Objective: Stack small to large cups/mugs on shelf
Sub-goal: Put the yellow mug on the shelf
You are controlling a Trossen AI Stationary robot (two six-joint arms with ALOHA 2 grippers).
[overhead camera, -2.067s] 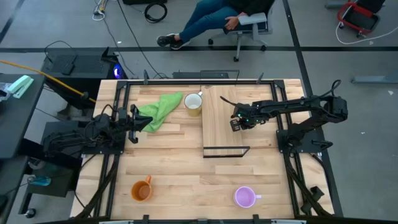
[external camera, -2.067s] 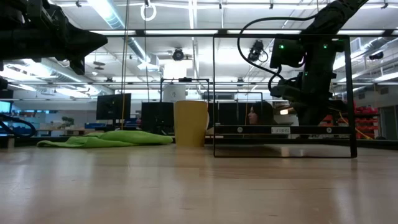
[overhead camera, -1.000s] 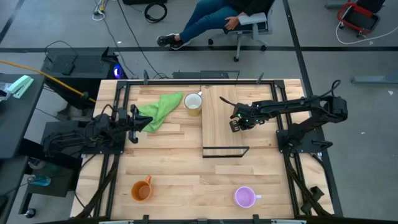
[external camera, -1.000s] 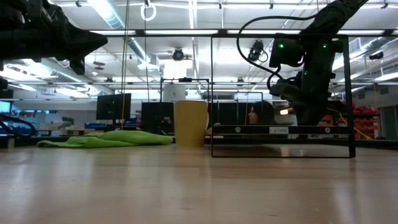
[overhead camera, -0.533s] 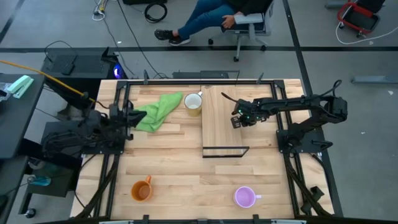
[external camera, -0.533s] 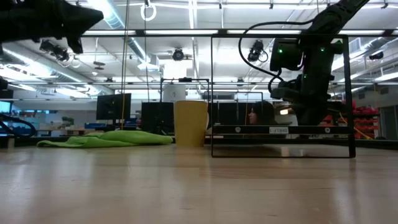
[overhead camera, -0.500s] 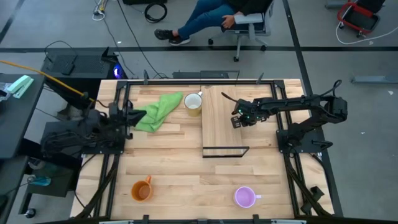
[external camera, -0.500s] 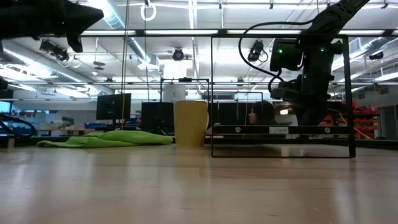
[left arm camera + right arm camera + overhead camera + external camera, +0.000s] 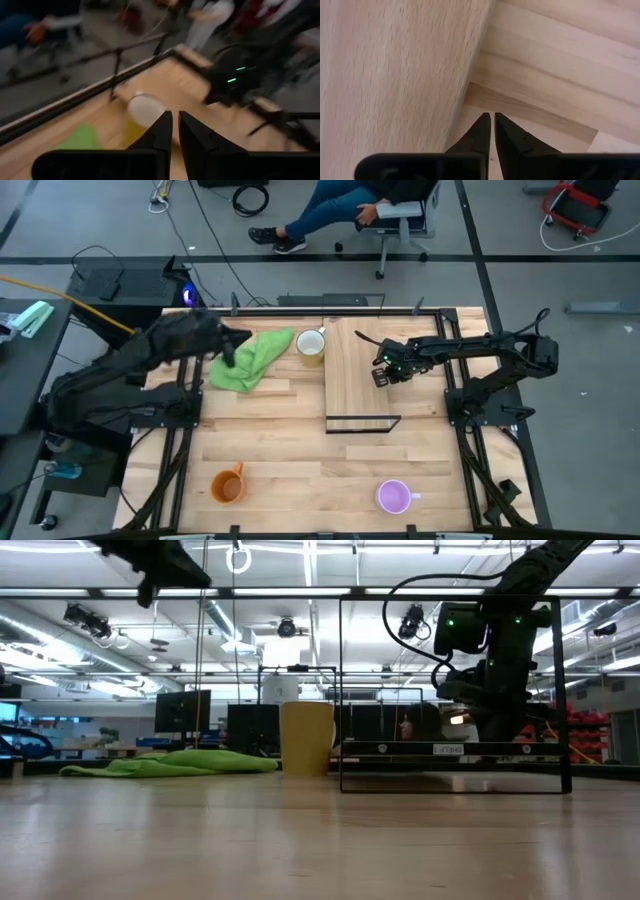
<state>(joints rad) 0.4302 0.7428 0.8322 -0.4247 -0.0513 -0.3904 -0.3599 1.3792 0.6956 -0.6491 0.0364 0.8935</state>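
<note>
Tabletop holds three mugs, one shelf, one green cloth

Grey floor, ceiling strip lights

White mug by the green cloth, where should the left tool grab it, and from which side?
Grip the white mug by its rim wall, coming straight down. It stands upright, mouth open upward, with the cloth on one side and the shelf close on the other.
</note>
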